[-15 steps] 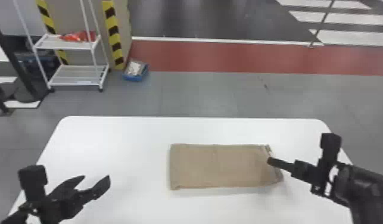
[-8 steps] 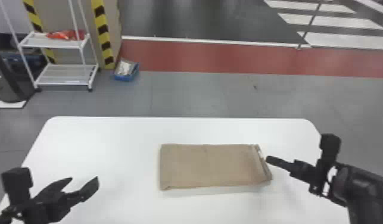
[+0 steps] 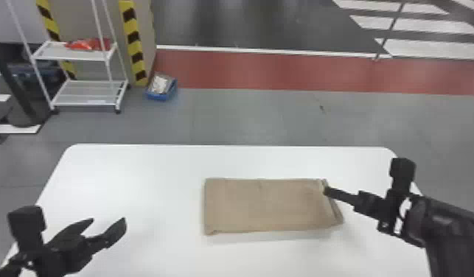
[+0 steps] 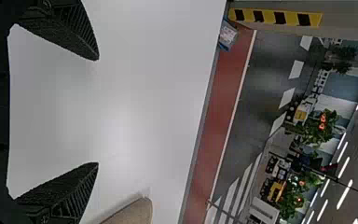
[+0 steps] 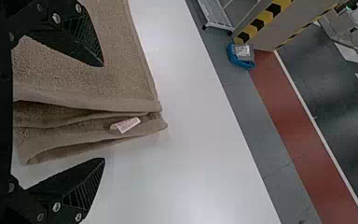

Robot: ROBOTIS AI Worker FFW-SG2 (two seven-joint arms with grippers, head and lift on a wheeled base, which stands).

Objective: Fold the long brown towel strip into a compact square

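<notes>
Coming back in over the right-hand end of the brown towel (image 3: pixel 265 204), the right gripper (image 3: pixel 326 190) was just off that edge half a second ago and now overlaps it in the head view, though the whole view has shifted a bit too. Its fingers are spread wide, one over the cloth and one past the stacked folds by the care label (image 5: pixel 127 124), pinching nothing; can't tell if they touch. The towel's lying flat near the middle of the white table (image 3: pixel 136 173), already layered but still a longish rectangle. Left gripper (image 4: pixel 98 111) is open and empty off to the left. Looks like the right one's lining up for another fold across, and grabbing only some layers would probably mess up the square.
</notes>
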